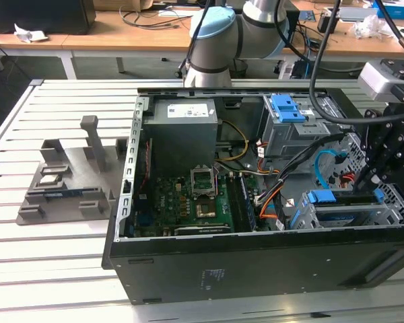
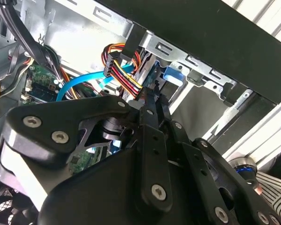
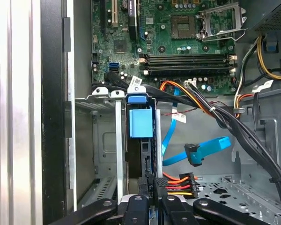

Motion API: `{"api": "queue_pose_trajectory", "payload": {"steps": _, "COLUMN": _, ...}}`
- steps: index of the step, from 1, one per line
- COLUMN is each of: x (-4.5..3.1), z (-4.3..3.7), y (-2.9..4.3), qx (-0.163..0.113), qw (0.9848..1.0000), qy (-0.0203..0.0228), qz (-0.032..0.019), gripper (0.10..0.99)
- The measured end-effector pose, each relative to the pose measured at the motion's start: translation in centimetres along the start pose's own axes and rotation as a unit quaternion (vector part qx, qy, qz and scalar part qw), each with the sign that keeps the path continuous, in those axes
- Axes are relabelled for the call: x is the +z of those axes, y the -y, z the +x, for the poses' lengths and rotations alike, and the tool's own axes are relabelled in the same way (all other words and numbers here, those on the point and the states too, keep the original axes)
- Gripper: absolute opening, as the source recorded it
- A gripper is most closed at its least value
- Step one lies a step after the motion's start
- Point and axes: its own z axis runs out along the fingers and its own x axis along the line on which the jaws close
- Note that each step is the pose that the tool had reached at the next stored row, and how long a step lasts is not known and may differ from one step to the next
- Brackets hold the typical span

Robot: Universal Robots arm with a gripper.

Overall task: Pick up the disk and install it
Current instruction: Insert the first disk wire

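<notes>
The disk (image 3: 147, 154) stands edge-on in a slot of the metal drive cage (image 3: 105, 140) in the case's front corner, its bright blue frame tab (image 3: 140, 123) toward the motherboard. In the exterior view the disk (image 1: 347, 210) lies in the cage at the exterior view's right. My gripper (image 3: 152, 202) sits at the disk's end away from the tab, the fingers (image 3: 137, 208) close together with a sliver of blue between them. In the second wrist view the gripper (image 2: 154, 99) narrows to a point just short of the blue tab (image 2: 172, 77).
A connector with red, yellow and orange wires (image 3: 175, 184) lies right beside the gripper. Blue flat cables (image 3: 203, 151) and black cable bundles (image 3: 234, 129) cross the case. A bare blue bracket (image 1: 287, 108) tops the upper bay. The grey power supply (image 1: 185, 128) and a grey fixture (image 1: 67, 178) lie further toward the exterior view's left.
</notes>
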Motion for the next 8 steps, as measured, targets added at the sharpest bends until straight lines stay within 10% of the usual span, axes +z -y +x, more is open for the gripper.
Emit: {"api": "queue_pose_trajectory", "payload": {"steps": 8, "x": 0.39, "z": -0.06, "y": 0.03, "qx": -0.002, "qw": 1.0, "qy": -0.0002, "qz": 0.0001, "gripper": 0.173}}
